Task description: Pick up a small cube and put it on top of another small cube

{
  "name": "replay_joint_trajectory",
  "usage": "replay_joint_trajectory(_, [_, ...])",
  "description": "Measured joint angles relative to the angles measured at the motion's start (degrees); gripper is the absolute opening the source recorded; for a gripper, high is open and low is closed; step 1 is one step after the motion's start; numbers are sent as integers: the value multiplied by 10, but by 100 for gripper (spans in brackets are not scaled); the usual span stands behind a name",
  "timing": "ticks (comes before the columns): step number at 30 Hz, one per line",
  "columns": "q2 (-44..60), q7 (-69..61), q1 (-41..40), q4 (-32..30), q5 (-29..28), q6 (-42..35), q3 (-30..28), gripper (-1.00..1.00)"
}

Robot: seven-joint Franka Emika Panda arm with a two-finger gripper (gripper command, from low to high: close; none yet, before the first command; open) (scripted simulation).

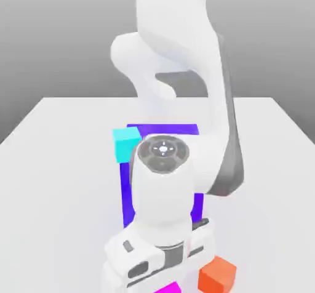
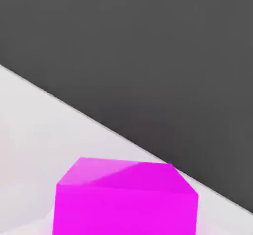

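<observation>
The white arm (image 1: 184,101) bends forward and down over the white table (image 1: 61,162), its wrist pointing almost straight at the tabletop. The hand hangs low, right above the magenta cube (image 1: 169,287), of which a sliver peeks out under the hand at the near edge of the table in the exterior view. The gripper (image 1: 161,280) itself sits at the very bottom of that view, and its fingertips are hidden by the hand's own body, so I cannot tell from here whether the jaws are spread or pinching the cube; they may be partly drawn in around it, but that is no more than a guess.

From the hand view the magenta cube (image 2: 126,199) is very close, resting on the pale tabletop (image 2: 29,130) with its top face and one side face showing, and the table's edge running diagonally behind it against a dark backdrop.

Taking the magenta cube as the marker: the orange cube (image 1: 216,274) sits just beside it, toward the exterior view's right, apart from it and on the table. Farther back from the magenta cube, behind the arm's forearm, stands a much larger blue-violet block (image 1: 128,187), mostly covered by the arm. A cyan cube (image 1: 127,144) sits against that block's upper corner on the exterior view's left, well apart from the magenta cube.
</observation>
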Motion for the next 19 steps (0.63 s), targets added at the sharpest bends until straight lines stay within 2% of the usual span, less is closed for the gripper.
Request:
replay_joint_trajectory(12, [20,-79,-191,126,61,-122,-110,-100])
replay_joint_trajectory(15, [82,-109,-242,163,97,-101,-113,-100])
replay_joint_trajectory(16, [97,-115,-250,168,104,-91,-109,100])
replay_joint_trajectory(19, [97,-115,-250,168,105,-91,-109,100])
